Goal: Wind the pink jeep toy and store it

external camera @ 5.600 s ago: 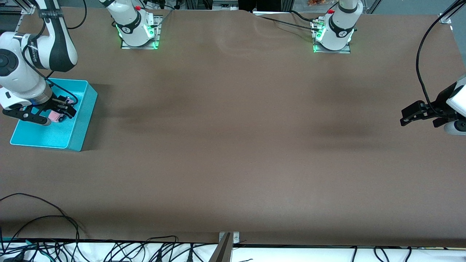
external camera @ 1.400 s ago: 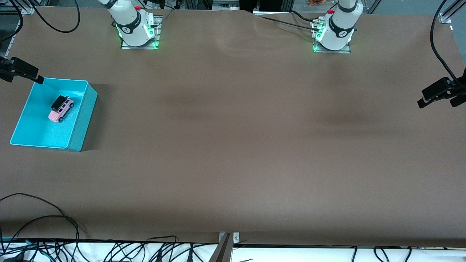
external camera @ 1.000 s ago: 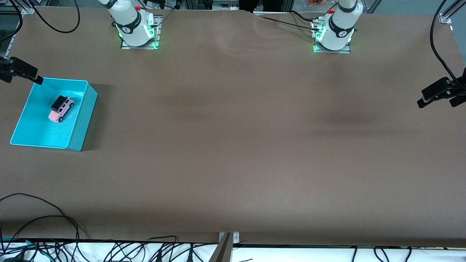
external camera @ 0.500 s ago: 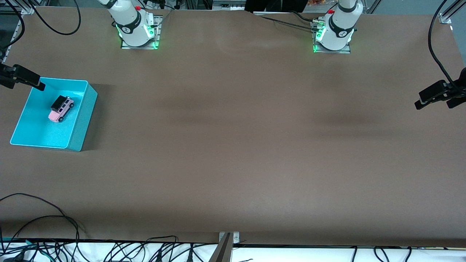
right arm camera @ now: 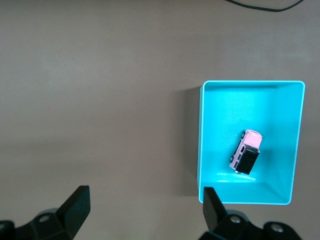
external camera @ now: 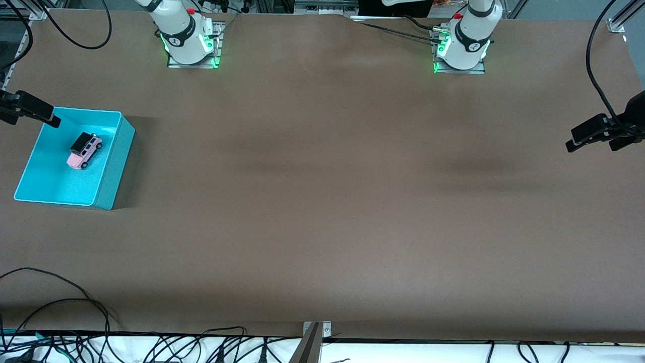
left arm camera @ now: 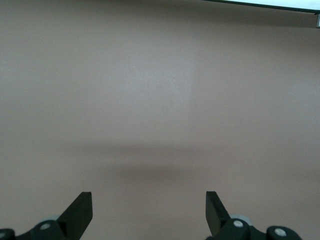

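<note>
The brown tabletop (external camera: pixel 322 191) filled the front view and lay bare across its whole middle. Along the edge nearest the front camera a tangle of black cables (external camera: pixel 75 338) hung over the rim, and a small metal bracket (external camera: pixel 316 330) sat at the middle of that edge. At the edge farthest from that camera stood the two white arm bases, each lit green at its foot.

The turquoise bin (external camera: pixel 108 174) sat near the tabletop's edge at the right arm's end, upright and open on top. Inside it, on the floor of the bin toward the wall farthest from the front camera, the pink jeep toy (external camera: pixel 83 149) stood on its wheels, slanted against the bin's walls, touching none of them. Nothing lay over it.

The right claw (external camera: pixel 30 107) hung in the air over the bin's corner at the tabletop's edge, its fingers (right arm camera: pixel 76 206) spread apart and holding nothing. The left claw (external camera: pixel 594 135) hung over the edge at the left arm's end, well apart from the bin, over bare tabletop, its fingers (left arm camera: pixel 80 212) likewise spread and empty.
</note>
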Motion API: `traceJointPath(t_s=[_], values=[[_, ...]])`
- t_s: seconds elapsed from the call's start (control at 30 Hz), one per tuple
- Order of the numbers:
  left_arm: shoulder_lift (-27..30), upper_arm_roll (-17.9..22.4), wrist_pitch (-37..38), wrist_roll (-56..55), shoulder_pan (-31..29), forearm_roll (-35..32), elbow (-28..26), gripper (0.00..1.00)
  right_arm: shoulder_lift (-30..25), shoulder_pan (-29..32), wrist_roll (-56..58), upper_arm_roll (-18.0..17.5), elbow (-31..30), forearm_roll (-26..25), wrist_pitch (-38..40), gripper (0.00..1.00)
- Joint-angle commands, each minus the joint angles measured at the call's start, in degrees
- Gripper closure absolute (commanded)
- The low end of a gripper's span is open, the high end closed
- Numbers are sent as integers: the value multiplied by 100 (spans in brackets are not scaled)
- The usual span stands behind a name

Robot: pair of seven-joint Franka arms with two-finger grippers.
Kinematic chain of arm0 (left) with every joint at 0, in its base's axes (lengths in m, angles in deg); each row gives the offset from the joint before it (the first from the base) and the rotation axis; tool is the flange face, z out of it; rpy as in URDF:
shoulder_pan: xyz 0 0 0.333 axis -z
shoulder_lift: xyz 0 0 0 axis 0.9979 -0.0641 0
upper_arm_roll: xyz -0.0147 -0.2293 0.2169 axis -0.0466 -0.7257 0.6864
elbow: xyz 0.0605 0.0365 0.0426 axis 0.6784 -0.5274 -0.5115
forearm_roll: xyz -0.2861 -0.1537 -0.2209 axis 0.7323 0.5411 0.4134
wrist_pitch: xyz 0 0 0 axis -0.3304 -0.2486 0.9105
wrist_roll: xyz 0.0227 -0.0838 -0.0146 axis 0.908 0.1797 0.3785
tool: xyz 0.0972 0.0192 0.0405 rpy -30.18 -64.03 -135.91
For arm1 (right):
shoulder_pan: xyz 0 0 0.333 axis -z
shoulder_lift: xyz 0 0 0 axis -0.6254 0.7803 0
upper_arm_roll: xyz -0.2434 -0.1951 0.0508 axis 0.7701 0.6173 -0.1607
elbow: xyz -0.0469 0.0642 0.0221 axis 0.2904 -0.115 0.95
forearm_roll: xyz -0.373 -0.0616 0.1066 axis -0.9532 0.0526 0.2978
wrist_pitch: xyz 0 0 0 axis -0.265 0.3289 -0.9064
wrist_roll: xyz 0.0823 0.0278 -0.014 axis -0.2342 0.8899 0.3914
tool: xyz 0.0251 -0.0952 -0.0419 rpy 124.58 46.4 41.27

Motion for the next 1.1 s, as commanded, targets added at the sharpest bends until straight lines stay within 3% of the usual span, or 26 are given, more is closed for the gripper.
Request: traceJointPath(t_s=[0.0, 0.43, 1.07], values=[[59, 6, 83, 49, -7, -61, -20, 0, 76, -34, -60, 78, 174, 114, 72, 0], [393, -3, 162, 49, -25, -9, -424, 0, 85, -42, -69, 61, 183, 114, -7, 0], [340, 6, 127, 40, -16, -9, -363, 0, 85, -51, -52, 61, 192, 105, -7, 0]])
